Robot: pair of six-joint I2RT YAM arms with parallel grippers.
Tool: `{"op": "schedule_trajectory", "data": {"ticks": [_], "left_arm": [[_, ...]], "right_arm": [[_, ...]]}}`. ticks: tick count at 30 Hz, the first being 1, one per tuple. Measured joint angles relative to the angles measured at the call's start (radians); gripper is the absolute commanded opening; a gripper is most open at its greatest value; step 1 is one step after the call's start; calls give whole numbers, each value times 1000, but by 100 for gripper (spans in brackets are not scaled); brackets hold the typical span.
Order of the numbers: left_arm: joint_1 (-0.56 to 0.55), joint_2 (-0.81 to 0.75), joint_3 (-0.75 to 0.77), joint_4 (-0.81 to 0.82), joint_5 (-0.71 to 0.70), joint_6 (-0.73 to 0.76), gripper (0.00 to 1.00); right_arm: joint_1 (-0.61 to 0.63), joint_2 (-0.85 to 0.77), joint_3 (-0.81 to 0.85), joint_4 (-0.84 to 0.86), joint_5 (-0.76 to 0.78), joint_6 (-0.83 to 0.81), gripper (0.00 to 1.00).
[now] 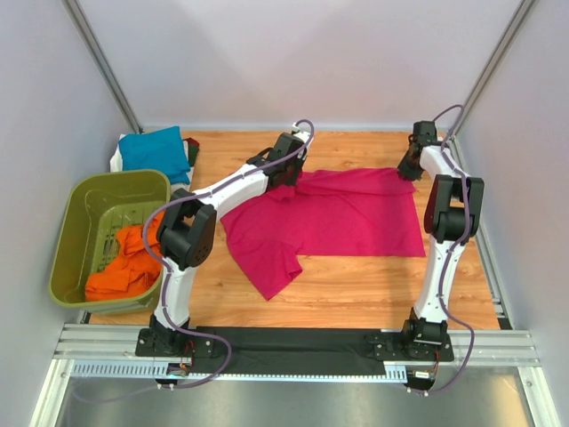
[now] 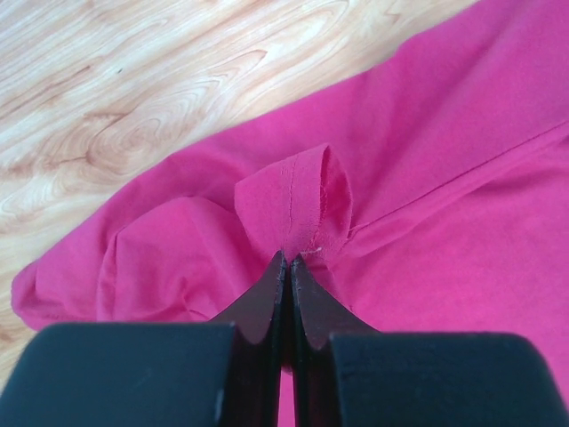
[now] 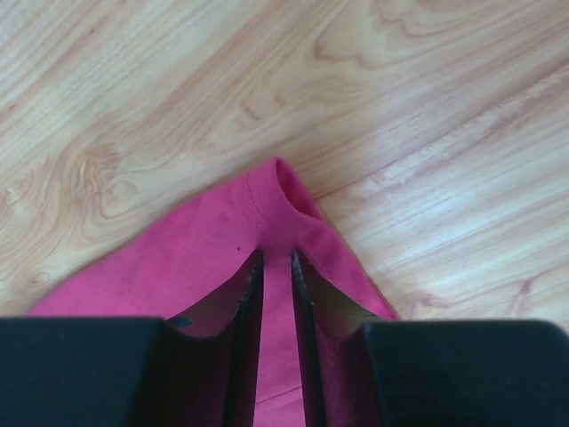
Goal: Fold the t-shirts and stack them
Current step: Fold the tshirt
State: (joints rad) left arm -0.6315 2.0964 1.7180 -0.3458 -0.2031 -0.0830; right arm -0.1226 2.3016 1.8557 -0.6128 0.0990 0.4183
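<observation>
Across the middle of the light wooden table (image 1: pixel 356 285), spread mostly flat: magenta-pink short-sleeved cloth t-shirt (image 1: pixel 329 218), its lower left part trailing toward the bottom of the top view; at its upper left edge, left gripper (image 2: pixel 290 262), fingers pressed together, pinching a raised loop of stitched hem; at its upper right corner, right gripper (image 3: pixel 276 267), fingers drawn close on either side of the curled corner, only a narrow slit between, pink cloth visible beneath through it, corner not yet nipped; at the left of the top view, olive-green plastic basket (image 1: pixel 89 200) with crumpled orange t-shirts (image 1: pixel 124 262) inside; above the basket, upper left, folded teal-blue t-shirt (image 1: pixel 156 149), a sliver of white cloth (image 1: pixel 116 160) at its left edge.
</observation>
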Motion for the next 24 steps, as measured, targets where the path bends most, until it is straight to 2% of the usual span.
{"op": "schedule_trajectory", "data": {"ticks": [17, 21, 24], "left_arm": [[0, 5, 7, 8, 53, -2, 24], [0, 8, 7, 14, 95, 5, 20], [0, 8, 7, 17, 142, 22, 10]], "right_arm": [[-80, -44, -83, 36, 39, -1, 15], [-82, -45, -84, 37, 40, -4, 15], [-82, -45, -84, 37, 40, -5, 15]]}}
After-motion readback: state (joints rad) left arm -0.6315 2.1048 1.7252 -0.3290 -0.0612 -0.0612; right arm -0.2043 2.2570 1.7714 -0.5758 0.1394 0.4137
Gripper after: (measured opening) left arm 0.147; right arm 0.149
